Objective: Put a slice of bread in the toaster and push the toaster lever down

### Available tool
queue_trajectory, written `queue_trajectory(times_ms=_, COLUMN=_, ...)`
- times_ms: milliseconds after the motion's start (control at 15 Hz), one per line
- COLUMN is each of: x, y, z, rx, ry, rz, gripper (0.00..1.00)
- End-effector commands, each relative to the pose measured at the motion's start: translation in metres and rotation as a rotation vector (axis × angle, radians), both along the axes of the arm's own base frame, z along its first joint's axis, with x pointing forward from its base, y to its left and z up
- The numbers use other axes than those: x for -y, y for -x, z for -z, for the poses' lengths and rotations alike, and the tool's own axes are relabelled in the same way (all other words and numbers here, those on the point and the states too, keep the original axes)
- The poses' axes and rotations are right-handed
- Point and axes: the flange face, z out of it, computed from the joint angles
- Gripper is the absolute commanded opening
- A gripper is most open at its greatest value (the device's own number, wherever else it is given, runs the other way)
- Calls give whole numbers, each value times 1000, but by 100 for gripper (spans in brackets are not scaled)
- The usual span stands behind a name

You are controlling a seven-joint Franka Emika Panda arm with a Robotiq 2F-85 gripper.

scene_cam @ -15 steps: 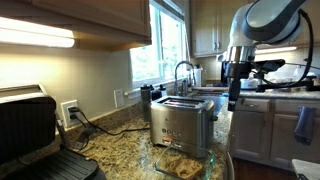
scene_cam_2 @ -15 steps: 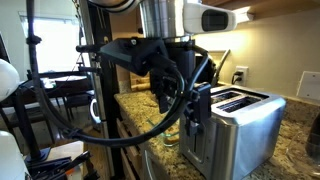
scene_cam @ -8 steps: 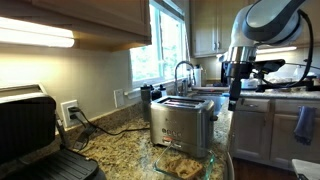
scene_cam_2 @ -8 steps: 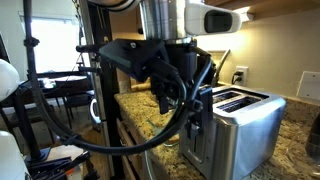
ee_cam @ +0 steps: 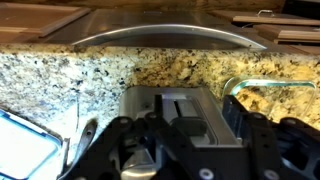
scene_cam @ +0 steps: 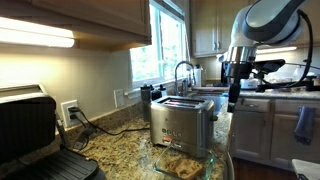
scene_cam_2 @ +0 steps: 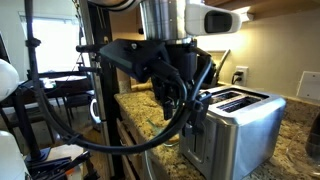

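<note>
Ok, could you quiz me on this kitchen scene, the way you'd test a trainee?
1. True or false: a slice of bread already sits in the toaster slots.
2. Where are the bread slices? A) in a glass dish by the toaster's control face; B) on the window sill; C) in the sink.
3. Fill in: the black grill press stands with its lid ____.
Key: 1 false; 2 A; 3 open.

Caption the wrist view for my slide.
End effector close to the stainless-steel toaster, lever side visible, on a speckled granite countertop.
</note>
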Motion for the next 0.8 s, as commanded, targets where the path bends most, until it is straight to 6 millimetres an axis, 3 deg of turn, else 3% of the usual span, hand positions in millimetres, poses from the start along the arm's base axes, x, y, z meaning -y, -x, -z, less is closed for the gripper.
queue_trajectory(times_ms=0, x=-2, y=-2, z=2, rx=40, ry=-13, rz=-9, gripper=42)
queue_trajectory(times_ms=133, x=-2, y=-2, z=2, rx=43, ry=-15, rz=-8, gripper=31)
queue_trajectory(times_ms=267, x=-2, y=-3, z=2, rx=46, ry=-17, rz=-6, gripper=9)
queue_trajectory(times_ms=333, x=-2, y=-3, z=3, rx=46, ry=-17, rz=-5, gripper=5)
queue_trajectory(times_ms=533, x=-3, y=-4, z=3, rx=48, ry=-21, rz=-4, gripper=0)
queue_trajectory(times_ms=733, x=-4, y=-5, z=4, rx=47, ry=-25, rz=-5, gripper=4)
